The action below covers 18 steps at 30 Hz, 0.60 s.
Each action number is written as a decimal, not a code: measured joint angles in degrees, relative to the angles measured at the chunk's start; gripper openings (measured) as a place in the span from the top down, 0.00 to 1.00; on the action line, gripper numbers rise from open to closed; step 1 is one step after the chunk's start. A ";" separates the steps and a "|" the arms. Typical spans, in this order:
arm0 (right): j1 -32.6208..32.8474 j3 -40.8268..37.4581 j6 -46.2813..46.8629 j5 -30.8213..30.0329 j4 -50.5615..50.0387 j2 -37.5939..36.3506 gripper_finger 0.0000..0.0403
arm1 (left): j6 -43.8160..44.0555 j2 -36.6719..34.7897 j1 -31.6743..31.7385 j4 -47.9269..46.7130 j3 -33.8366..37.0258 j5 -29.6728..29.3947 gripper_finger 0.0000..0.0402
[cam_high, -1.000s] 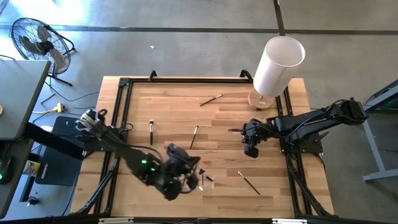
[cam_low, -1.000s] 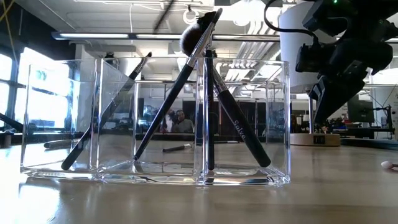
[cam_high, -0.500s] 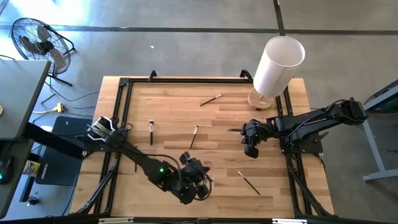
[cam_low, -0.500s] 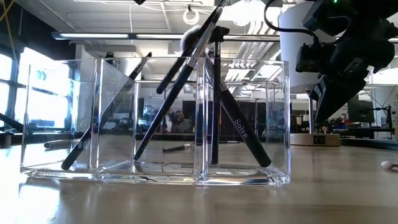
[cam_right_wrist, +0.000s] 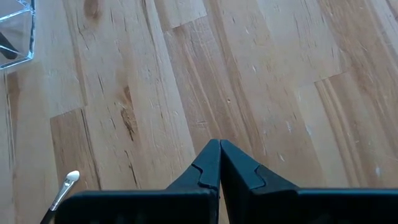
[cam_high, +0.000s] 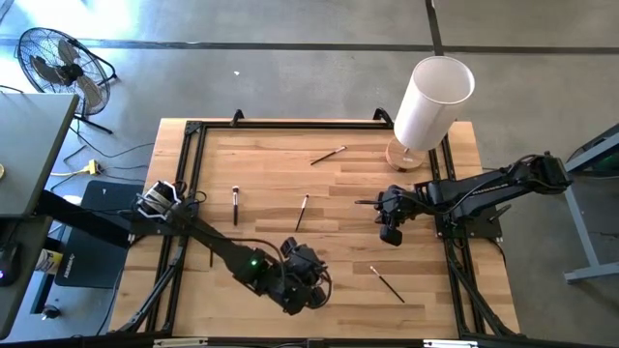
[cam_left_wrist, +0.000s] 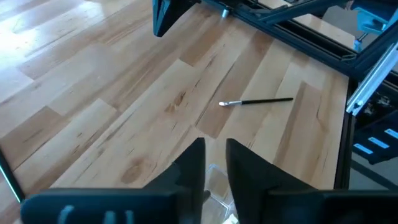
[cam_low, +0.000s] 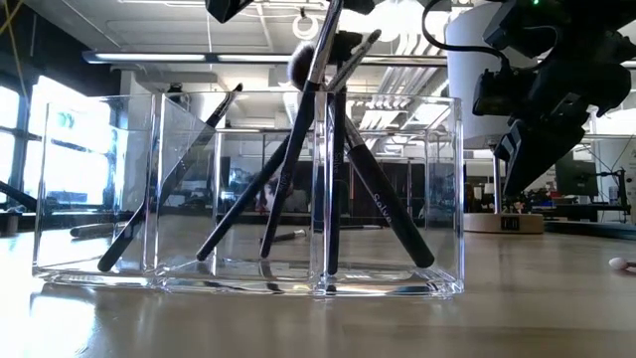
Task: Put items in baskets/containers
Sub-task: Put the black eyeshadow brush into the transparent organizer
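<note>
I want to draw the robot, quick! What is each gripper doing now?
Left gripper: fingers slightly apart above the clear holder, holding nothing visible.
Right gripper: closed, empty, above bare table.

Your table (cam_high: 271, 159) is pale blond wood, planked, with darker grain streaks. The holder (cam_low: 248, 194) reads clear, nearly colourless. The brushes (cam_low: 298, 179) in it are black-handled; one carries white lettering. A loose brush (cam_left_wrist: 256, 101) shows a black handle, silver collar and pale tip. Both arms look matte black. The cylinder (cam_high: 432, 101) is white on a tan wooden base (cam_high: 398, 157).
</note>
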State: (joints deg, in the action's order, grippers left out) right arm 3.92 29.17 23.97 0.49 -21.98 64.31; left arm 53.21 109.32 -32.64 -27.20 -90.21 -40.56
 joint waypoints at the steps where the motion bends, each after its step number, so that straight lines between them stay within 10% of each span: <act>1: -0.02 0.00 0.00 -0.02 0.00 0.00 1.00 | 0.02 0.00 0.00 0.04 0.00 0.00 0.82; 10: 0.00 0.00 0.69 -0.03 0.02 0.00 0.99 | 6.78 -2.81 0.05 -4.79 0.04 -1.78 0.68; 18: 0.00 -0.02 3.12 -0.24 6.49 0.00 1.00 | 12.81 -8.17 1.65 -23.86 0.02 3.31 0.81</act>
State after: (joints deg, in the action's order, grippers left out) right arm 3.92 29.15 27.09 0.25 -15.49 64.31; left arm 66.02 101.15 -30.99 -51.06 -90.19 -37.24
